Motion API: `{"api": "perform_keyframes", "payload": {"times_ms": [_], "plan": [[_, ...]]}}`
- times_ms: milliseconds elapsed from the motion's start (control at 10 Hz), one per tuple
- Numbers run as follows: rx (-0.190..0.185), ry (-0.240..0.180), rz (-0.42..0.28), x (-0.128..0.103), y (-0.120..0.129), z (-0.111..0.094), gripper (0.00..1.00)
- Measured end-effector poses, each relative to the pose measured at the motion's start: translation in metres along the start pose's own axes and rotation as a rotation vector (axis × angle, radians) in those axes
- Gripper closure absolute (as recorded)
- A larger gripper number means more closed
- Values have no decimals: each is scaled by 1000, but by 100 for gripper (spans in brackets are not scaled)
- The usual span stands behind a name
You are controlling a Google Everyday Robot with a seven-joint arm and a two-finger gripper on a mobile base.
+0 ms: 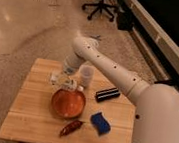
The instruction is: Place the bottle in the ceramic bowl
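Note:
The orange ceramic bowl (69, 104) sits at the middle of the wooden table (25, 117). My gripper (64, 81) hangs at the end of the white arm, just above the bowl's far left rim. It is partly open and empty.
A translucent white cup (86, 76) stands just behind the bowl, right of the gripper. A black oblong bar (107, 94) lies to the right. A blue sponge (100, 123) and a dark-red pepper-shaped thing (70, 128) lie in front of the bowl.

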Motion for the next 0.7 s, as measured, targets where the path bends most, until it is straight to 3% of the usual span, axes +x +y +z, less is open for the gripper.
{"api": "perform_keyframes", "payload": {"times_ms": [300,500,700], "plan": [[45,-9,14,-7,-22,0,30],[49,-9,18,-8,-23,-1,23],[49,-9,16,-8,-23,0,23]]}}
